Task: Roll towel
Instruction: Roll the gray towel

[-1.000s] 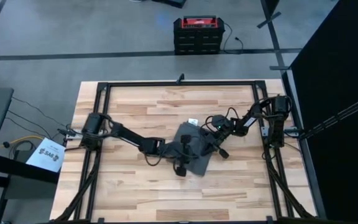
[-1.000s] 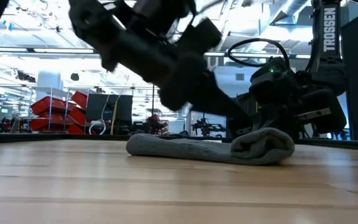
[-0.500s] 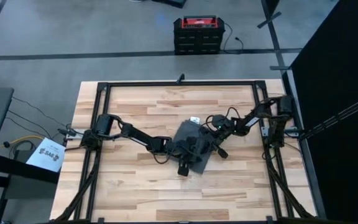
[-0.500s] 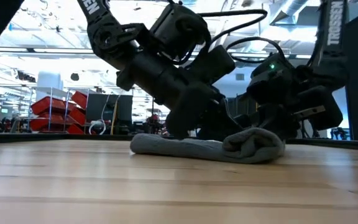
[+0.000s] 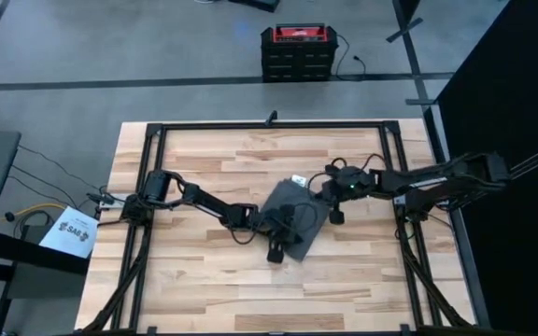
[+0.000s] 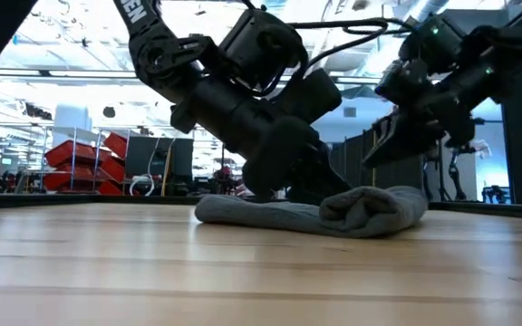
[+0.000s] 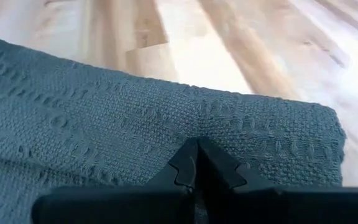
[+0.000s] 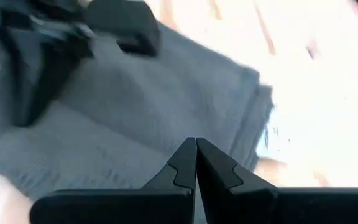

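1. Two arms meet over my towel (image 5: 290,221), which lies near the middle of the table (image 5: 204,289), partly rolled, with a thick fold at one end in the low view.
2. My left gripper (image 7: 196,169) rests down on the towel with its fingertips pressed together; I cannot tell whether any cloth is caught between them.
3. My right gripper (image 8: 196,163) hangs above the towel's edge, fingertips together and holding nothing that I can see.
4. I see the white tag (image 5: 299,180) at the towel's far edge, just beside the right gripper.
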You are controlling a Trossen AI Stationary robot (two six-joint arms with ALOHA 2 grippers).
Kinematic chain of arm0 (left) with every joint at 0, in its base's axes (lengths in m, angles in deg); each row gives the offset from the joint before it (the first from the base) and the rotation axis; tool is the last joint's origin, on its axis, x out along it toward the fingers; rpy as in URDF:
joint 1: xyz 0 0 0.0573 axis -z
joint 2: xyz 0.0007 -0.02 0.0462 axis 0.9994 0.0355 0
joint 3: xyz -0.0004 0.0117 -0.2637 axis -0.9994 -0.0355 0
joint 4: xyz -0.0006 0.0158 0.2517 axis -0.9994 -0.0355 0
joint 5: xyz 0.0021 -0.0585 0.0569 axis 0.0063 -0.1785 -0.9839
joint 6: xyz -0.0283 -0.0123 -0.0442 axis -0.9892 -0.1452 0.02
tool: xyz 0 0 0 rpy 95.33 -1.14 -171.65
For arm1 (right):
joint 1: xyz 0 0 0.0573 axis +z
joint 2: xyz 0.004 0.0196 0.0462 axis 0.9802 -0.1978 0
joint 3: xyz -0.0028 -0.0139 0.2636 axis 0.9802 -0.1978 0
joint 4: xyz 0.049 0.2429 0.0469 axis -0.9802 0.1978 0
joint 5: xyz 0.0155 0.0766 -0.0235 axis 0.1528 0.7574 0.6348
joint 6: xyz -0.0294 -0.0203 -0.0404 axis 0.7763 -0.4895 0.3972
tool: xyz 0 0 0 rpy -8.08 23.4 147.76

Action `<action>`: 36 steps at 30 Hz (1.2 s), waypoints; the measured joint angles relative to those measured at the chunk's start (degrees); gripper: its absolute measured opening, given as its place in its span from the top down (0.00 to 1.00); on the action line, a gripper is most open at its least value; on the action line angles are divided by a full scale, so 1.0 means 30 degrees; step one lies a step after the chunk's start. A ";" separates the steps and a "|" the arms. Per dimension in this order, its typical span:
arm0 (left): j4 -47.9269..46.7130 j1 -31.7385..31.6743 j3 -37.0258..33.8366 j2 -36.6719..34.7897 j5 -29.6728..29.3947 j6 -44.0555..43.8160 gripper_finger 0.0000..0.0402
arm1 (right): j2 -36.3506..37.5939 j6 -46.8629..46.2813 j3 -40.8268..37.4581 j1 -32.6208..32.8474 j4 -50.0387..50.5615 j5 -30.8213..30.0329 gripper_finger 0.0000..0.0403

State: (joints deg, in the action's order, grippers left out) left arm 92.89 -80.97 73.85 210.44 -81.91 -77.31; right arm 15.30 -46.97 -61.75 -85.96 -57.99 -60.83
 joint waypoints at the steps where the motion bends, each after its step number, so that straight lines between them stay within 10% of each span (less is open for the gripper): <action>1: 0.0004 -0.0060 0.0000 0.0000 -0.0048 -0.0090 1.00 | -0.0395 -0.0403 -0.0021 0.0183 0.0079 -0.0519 1.00; 9: -0.0045 -0.0128 0.0000 0.0000 -0.0508 -0.0991 1.00 | -0.2943 -0.3179 0.0120 0.0928 0.1164 -0.4209 1.00; 16: 0.1691 -0.0249 0.0069 0.1202 -0.0315 -0.2076 1.00 | -0.0095 -0.3293 0.1277 0.2022 0.4972 -0.8240 1.00; 36: -0.0990 -0.0435 0.1901 -0.0132 -0.0434 0.0728 1.00 | 0.0979 -1.7574 0.1385 1.1622 1.0246 -0.7961 1.00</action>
State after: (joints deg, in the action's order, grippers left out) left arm 89.92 -82.27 79.56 210.04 -83.21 -75.13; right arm 18.24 -99.70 -57.59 -51.10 -27.26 -84.72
